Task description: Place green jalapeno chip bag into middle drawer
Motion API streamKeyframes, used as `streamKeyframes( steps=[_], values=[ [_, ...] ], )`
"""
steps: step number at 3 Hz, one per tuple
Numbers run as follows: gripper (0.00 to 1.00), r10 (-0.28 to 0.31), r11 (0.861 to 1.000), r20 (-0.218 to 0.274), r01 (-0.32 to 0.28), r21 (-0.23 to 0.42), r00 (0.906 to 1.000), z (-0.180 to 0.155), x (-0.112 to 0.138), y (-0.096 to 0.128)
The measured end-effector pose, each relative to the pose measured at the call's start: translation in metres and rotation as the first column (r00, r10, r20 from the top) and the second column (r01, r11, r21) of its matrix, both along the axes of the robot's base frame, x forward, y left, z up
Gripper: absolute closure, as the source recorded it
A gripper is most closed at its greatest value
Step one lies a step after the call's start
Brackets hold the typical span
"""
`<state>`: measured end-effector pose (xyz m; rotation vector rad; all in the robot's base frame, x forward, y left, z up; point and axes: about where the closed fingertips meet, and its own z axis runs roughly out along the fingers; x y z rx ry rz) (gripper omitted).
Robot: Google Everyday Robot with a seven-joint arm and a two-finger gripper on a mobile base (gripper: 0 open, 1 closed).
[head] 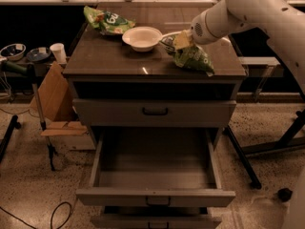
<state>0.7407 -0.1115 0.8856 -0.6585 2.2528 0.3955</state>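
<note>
The green jalapeno chip bag [193,57], crinkled and light green, lies at the right front of the cabinet top [109,56]. My gripper [177,39] comes in from the right on the white arm and is closing on the bag's upper left end, just right of the white bowl [142,37]. The bag's lower end still rests near the top's front right edge. The middle drawer [155,171] is pulled open below and holds nothing visible.
A darker green bag [107,21] lies at the back left of the top. The top drawer [155,111] is closed. A cardboard box [52,97], cups and bowls stand left of the cabinet. Table legs stand to the right.
</note>
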Motion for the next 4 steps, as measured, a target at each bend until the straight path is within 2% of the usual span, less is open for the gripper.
streamKeyframes(
  steps=[1,2,3,4],
  values=[
    [0.89,0.013,1.0,0.03,-0.013,-0.001,0.9995,0.012,-0.015,-0.008],
    [1.0,0.029,1.0,0.066,-0.028,-0.005,0.9974,0.022,-0.036,-0.018],
    [1.0,0.081,0.997,0.125,-0.079,-0.025,0.9888,0.04,-0.087,-0.022],
    [1.0,0.186,0.982,0.144,-0.18,-0.054,0.972,0.046,-0.146,0.0]
  ],
)
